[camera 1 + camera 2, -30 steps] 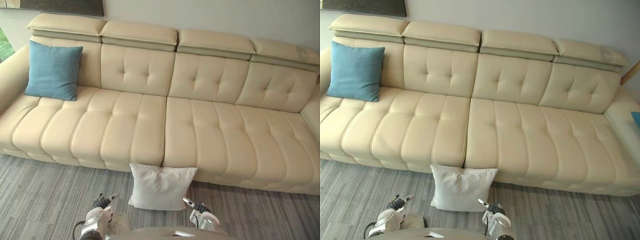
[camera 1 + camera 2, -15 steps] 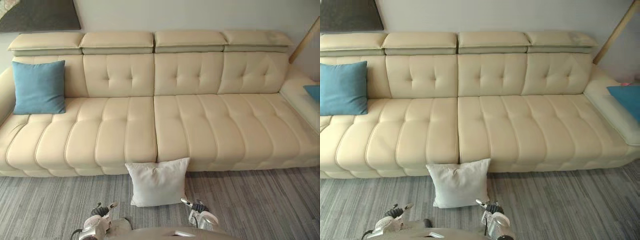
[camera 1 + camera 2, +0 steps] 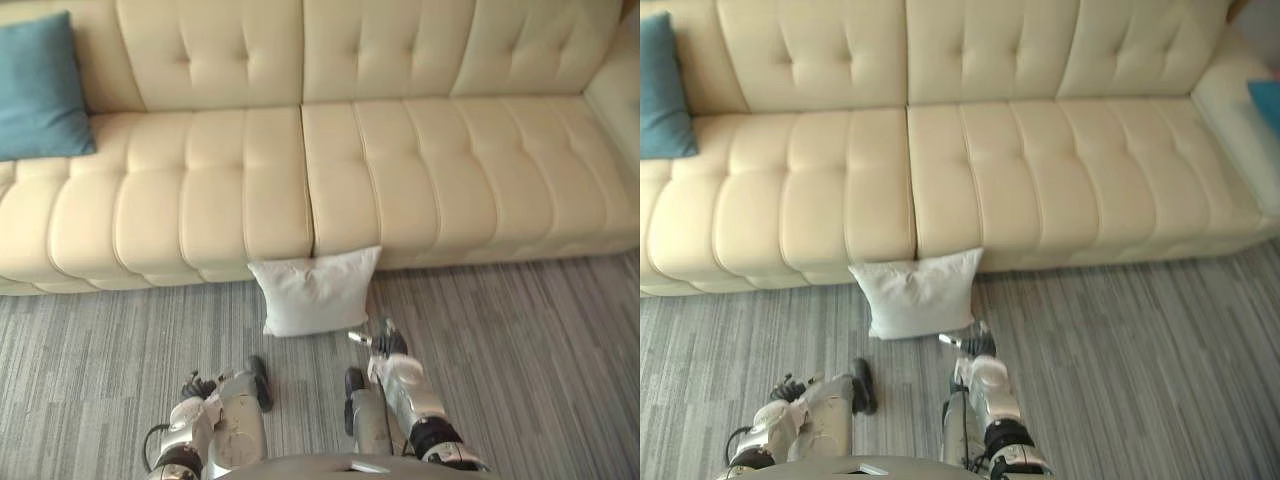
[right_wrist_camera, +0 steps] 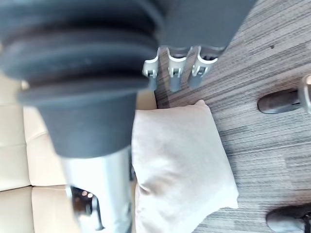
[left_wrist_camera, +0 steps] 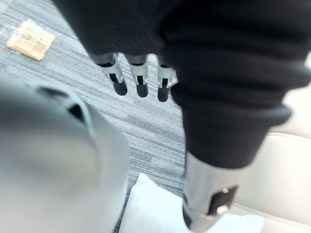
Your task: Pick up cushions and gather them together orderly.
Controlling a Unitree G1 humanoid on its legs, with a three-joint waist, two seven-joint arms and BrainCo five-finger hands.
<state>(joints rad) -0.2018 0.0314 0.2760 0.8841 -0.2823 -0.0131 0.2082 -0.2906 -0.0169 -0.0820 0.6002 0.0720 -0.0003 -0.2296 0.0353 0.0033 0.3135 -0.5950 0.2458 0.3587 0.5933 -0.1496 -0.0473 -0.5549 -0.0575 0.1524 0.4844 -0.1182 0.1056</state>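
Observation:
A white cushion (image 3: pixel 315 292) stands on the floor, leaning against the front of the cream sofa (image 3: pixel 400 170). A blue cushion (image 3: pixel 40 90) leans on the sofa's backrest at the far left. A second blue cushion (image 3: pixel 1265 100) lies on the sofa's right end. My right hand (image 3: pixel 383 347) hangs open just in front of the white cushion's lower right corner, apart from it; its fingers (image 4: pixel 175 73) are over the carpet. My left hand (image 3: pixel 199 385) is open, low and further back to the left, with its fingers (image 5: pixel 139 82) over the carpet.
Grey striped carpet (image 3: pixel 520 350) runs in front of the sofa, with free room on both sides of the white cushion. A small tan flat object (image 5: pixel 30 40) lies on the carpet in the left wrist view.
The camera has tipped down and moved closer to the sofa. My right hand has reached forward toward the white cushion. The cushions have not moved.

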